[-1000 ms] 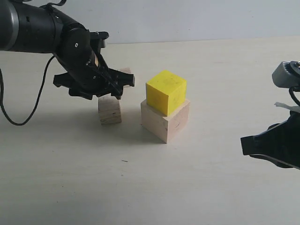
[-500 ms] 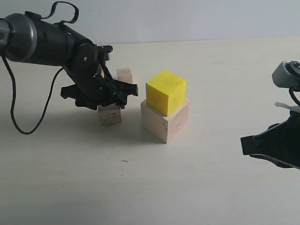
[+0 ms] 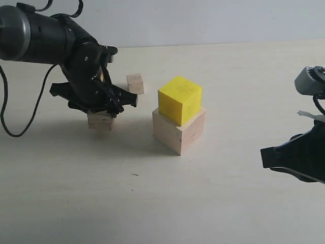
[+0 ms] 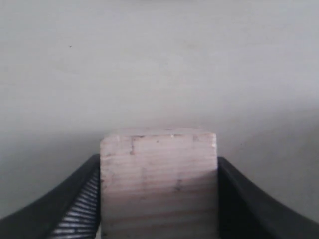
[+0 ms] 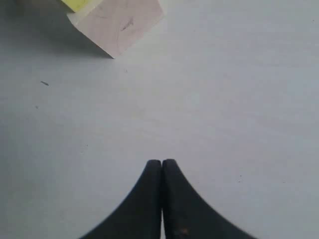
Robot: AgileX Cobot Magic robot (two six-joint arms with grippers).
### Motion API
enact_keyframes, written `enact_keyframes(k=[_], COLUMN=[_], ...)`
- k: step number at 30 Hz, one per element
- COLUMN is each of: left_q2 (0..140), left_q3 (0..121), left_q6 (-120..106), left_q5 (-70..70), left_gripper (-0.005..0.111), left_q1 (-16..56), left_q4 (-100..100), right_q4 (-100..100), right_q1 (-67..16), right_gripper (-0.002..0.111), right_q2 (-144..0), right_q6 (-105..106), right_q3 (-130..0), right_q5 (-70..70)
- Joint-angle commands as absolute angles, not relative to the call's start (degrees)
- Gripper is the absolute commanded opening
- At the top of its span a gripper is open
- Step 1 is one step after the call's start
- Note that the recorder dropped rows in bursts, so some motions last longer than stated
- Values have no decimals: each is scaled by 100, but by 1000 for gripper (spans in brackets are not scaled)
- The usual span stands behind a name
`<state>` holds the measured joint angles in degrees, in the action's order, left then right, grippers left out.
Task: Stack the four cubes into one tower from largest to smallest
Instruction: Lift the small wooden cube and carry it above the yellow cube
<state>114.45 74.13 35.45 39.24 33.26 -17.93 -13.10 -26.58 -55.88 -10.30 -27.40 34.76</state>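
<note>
The bright yellow cube point(image 3: 180, 99) sits on the largest pale wood cube point(image 3: 179, 131) at the table's middle, turned a little askew; together they form the tower's two lowest levels. My left gripper point(image 3: 100, 115) is shut on the darker grainy wood cube point(image 3: 100, 121), to the left of that stack and low over the table. In the left wrist view the grainy cube point(image 4: 158, 184) fills the gap between both black fingers. The smallest pale wood cube point(image 3: 135, 83) lies behind, between the arm and the stack. My right gripper point(image 3: 270, 156) is shut and holds nothing, far right.
The right wrist view shows the large cube point(image 5: 122, 22) and a sliver of the yellow cube point(image 5: 79, 4) well away from the shut fingertips point(image 5: 155, 167). A black cable point(image 3: 20, 133) loops onto the table at far left. A small dark speck point(image 3: 134, 175) lies in front.
My left gripper has dropped onto the grainy wood cube, taken hold of it and carried it leftward, away from the stack. The small cube behind is now uncovered. The right arm has not moved.
</note>
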Motion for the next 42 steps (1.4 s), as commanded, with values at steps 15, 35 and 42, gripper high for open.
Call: enact_keyframes(k=[15,35,42], left_q2=[9471,10186,10912], left_q3=[8601,9933,10895], left_q6=[800,-999,-1009], left_q5=[6174,6527,6996], left_gripper=[0,0,0], left_q1=[3256,3842,4056], left_q4=[0,1456,1212], right_q4=[-1293,-1293,-1293], right_q1=[-2670,-2670,-2670], right_gripper=[0,0,0], right_q2=[-5596,-5596,-5596], right_q6=[-1001,-896,-896], right_q3=[-2793,-2793,-2793], right_q5=[3379,3429,3589])
